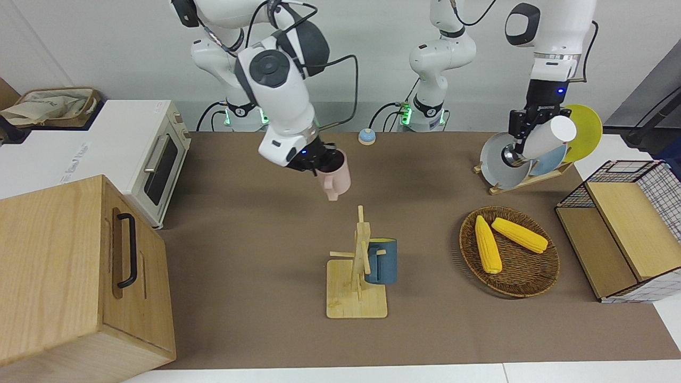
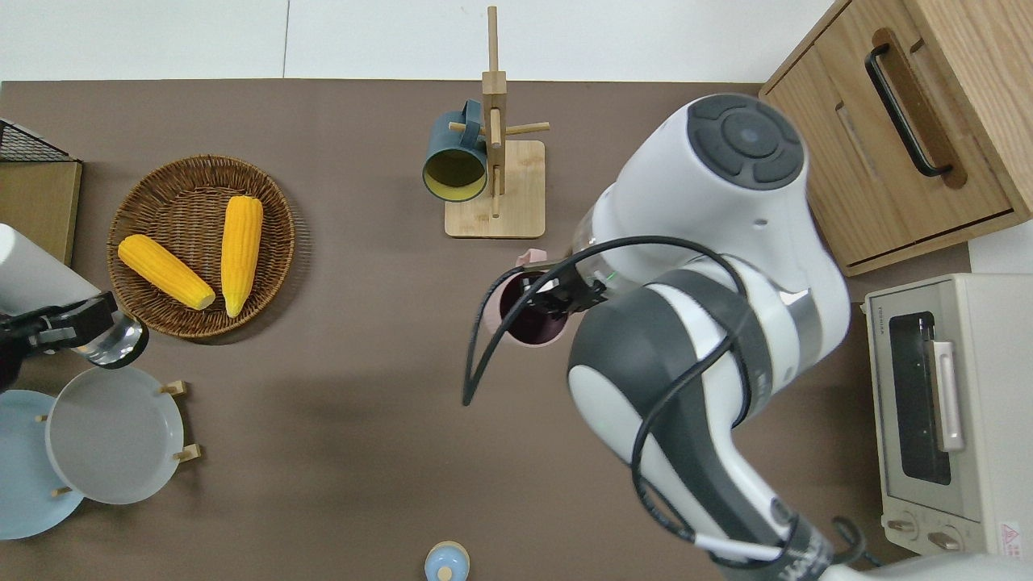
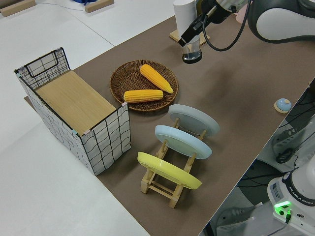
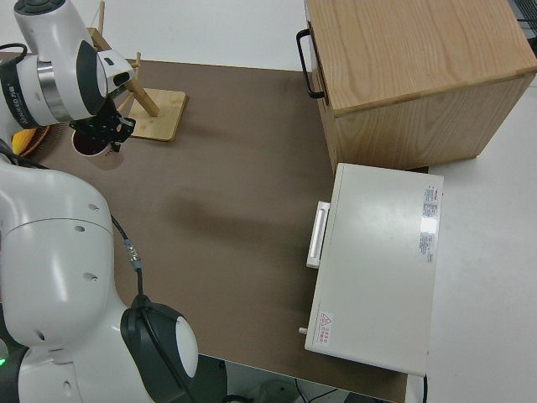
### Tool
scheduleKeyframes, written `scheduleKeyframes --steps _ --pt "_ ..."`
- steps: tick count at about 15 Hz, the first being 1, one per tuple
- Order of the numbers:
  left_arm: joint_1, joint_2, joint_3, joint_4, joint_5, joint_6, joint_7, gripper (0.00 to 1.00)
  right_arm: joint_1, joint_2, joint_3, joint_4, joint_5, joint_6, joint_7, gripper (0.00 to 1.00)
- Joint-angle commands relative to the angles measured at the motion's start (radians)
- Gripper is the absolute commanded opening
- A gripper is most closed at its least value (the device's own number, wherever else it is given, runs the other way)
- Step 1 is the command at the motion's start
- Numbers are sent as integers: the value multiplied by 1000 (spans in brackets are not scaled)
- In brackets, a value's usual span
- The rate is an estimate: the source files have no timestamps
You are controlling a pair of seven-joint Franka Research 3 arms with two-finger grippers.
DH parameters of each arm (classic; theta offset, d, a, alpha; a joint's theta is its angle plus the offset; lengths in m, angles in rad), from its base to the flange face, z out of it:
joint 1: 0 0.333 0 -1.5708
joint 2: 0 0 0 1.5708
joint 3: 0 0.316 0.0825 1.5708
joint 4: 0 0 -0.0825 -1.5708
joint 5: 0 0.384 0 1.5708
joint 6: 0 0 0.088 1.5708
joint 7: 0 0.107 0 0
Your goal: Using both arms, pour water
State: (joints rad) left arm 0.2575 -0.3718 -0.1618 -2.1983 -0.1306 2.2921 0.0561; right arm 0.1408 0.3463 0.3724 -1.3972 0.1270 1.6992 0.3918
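Note:
My right gripper (image 1: 321,163) is shut on the rim of a pink mug (image 1: 337,180), which it holds in the air with the mouth up. The overhead view shows this mug (image 2: 526,316) over the middle of the table, nearer to the robots than the wooden mug rack (image 2: 494,194). A white bottle (image 1: 549,136) with a silver end hangs tilted in my left gripper (image 1: 524,134), which is shut on it. That bottle (image 2: 31,279) is over the table between the corn basket (image 2: 141,311) and the plate rack.
A blue mug (image 1: 383,261) hangs on the mug rack. The wicker basket (image 1: 513,290) holds two corn cobs. Plates (image 1: 500,162) stand in a rack near the left arm. A wire crate (image 1: 657,183), wooden cabinet (image 1: 64,276), toaster oven (image 1: 133,143) and small blue bell (image 1: 366,136) line the edges.

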Motion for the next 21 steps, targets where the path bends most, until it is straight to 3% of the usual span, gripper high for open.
scheduleKeyframes --steps 1,5,8,14,21 --pt "-38 -94 1 -121 8 58 -25 0 -1 2 109 -42 17 158 243 0" --pt "-58 -143 -1 -224 -17 110 -25 0 17 34 147 -40 17 221 315 0" --pt "-80 -168 -1 -273 -30 116 -25 0 37 97 213 -42 -12 347 444 0" --pt "-84 -174 -2 -307 -54 116 -25 0 128 226 218 -42 -115 494 564 0" --pt "-101 -174 -1 -328 -54 116 -25 0 201 322 223 -40 -197 608 648 6"
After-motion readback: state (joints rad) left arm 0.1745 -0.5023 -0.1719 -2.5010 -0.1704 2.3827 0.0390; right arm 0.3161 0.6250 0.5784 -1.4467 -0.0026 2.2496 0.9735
